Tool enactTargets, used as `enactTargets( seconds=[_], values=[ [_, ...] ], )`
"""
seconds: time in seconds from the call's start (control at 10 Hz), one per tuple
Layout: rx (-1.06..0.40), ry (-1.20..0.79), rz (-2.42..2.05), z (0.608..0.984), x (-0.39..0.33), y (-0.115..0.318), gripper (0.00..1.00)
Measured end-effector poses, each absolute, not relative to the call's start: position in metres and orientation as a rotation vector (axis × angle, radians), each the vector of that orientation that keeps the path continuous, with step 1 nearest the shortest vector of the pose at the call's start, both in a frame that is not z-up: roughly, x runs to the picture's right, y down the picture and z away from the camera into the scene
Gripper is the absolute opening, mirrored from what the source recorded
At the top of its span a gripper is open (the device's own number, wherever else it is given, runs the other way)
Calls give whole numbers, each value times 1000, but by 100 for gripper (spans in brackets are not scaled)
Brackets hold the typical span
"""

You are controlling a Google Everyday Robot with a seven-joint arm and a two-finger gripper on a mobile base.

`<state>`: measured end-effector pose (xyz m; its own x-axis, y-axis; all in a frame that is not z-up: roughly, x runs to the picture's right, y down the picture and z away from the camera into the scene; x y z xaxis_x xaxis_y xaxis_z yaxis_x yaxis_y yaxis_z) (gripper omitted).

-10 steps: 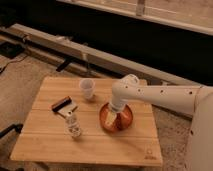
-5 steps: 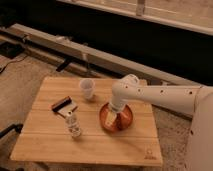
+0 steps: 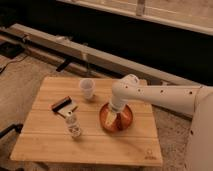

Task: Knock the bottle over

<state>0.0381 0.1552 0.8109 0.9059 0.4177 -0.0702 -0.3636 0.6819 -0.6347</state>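
Observation:
The bottle (image 3: 73,125) is small and clear with a pale cap and a light label. It stands upright on the wooden table (image 3: 45,145), left of centre. My gripper (image 3: 113,119) hangs from the white arm (image 3: 160,95) that reaches in from the right. It sits low over a reddish-brown bowl (image 3: 125,120), to the right of the bottle and clearly apart from it.
A white ribbed cup (image 3: 87,88) stands toward the table's far edge. A dark flat packet (image 3: 63,105) lies just behind the bottle. A low ledge and rails run behind the table.

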Motion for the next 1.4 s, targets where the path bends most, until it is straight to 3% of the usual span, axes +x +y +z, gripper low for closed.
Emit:
enactTargets(
  seconds=[0.6, 1.0, 1.4],
  values=[
    [-672, -118, 370, 798, 21, 143, 80],
    [-635, -211, 230, 736, -18, 97, 80],
    [-631, -298, 69, 694, -74, 101, 80]
  ],
)
